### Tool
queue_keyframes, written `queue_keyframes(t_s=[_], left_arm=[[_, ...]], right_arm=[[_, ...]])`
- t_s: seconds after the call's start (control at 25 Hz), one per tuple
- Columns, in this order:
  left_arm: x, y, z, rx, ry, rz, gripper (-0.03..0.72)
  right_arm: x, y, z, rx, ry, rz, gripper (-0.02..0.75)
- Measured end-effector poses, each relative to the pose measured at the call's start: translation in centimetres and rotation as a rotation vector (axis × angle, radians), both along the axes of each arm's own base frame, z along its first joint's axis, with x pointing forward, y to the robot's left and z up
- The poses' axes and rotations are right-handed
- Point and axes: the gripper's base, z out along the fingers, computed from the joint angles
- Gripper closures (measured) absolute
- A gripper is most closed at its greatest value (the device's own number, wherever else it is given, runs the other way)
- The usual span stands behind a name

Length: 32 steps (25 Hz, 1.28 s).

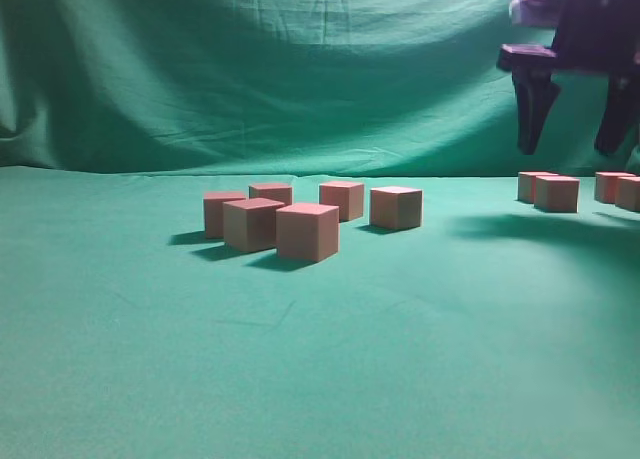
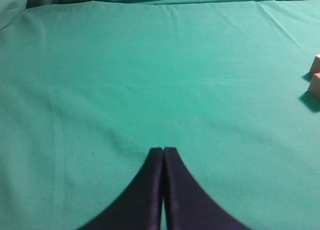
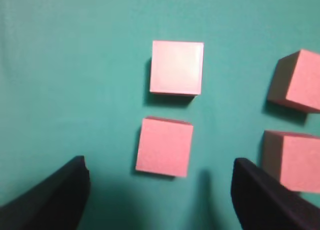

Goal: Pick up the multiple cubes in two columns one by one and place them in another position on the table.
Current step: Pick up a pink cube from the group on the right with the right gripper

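Observation:
Salmon-pink cubes stand on the green table (image 1: 120, 309) in two groups. Several form a loose cluster in the middle, the nearest cube (image 1: 308, 231) in front. Several more sit at the right, among them one cube (image 1: 557, 193). My right gripper (image 1: 572, 144) hangs open above this right group, holding nothing. From the right wrist, a cube (image 3: 164, 146) lies below and between the open fingers of the right gripper (image 3: 159, 166), another cube (image 3: 177, 67) beyond it, and two more at the right edge. My left gripper (image 2: 163, 151) is shut and empty over bare cloth.
A draped green backdrop (image 1: 300, 69) rises behind the table. Two cube corners (image 2: 315, 85) show at the right edge of the left wrist view. Bare cloth stretches across the table's front and left.

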Motion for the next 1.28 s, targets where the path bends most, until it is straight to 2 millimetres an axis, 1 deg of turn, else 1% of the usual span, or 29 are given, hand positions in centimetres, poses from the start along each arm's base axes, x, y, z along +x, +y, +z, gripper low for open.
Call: queue_keyframes(t_s=[0.08,0.24,0.44,0.48,0.52,0.56,0.76,0.88,1.0,1.08,1.16,1.28], left_arm=[[0.0,0.0,0.0,0.000,0.000,0.000,0.688],[0.0,0.0,0.0,0.000,0.000,0.000,0.688],[0.0,0.0,0.0,0.000,0.000,0.000,0.688],[0.0,0.0,0.0,0.000,0.000,0.000,0.688],[0.0,0.0,0.0,0.000,0.000,0.000,0.688],[0.0,0.0,0.0,0.000,0.000,0.000,0.688],[0.0,0.0,0.0,0.000,0.000,0.000,0.688],[0.0,0.0,0.0,0.000,0.000,0.000,0.688],[0.0,0.0,0.0,0.000,0.000,0.000,0.688],[0.0,0.0,0.0,0.000,0.000,0.000,0.688],[0.0,0.0,0.0,0.000,0.000,0.000,0.688],[0.0,0.0,0.0,0.000,0.000,0.000,0.688]], right_arm=[[0.5,0.1,-1.1,0.002,-0.006,-0.006,0.157],[1.2,0.2,-2.6,0.005,-0.029,-0.012,0.157],[1.7,0.2,-4.1,0.004,-0.029,-0.016,0.157],[1.7,0.2,-4.3,0.003,-0.025,-0.016,0.216],[1.7,0.2,-4.4,0.003,-0.023,-0.016,0.214],[1.8,0.2,-4.5,0.003,-0.023,-0.016,0.267],[1.9,0.3,-4.8,0.003,-0.027,-0.017,0.468],[1.9,0.3,-4.7,0.003,-0.026,-0.017,0.466],[1.9,0.3,-4.1,-0.001,0.008,-0.013,0.466],[1.8,0.3,-2.9,-0.001,0.032,-0.010,0.466],[1.7,0.6,-0.8,0.008,0.024,-0.004,0.466],[0.7,1.3,3.5,0.043,-0.012,0.012,0.466]])
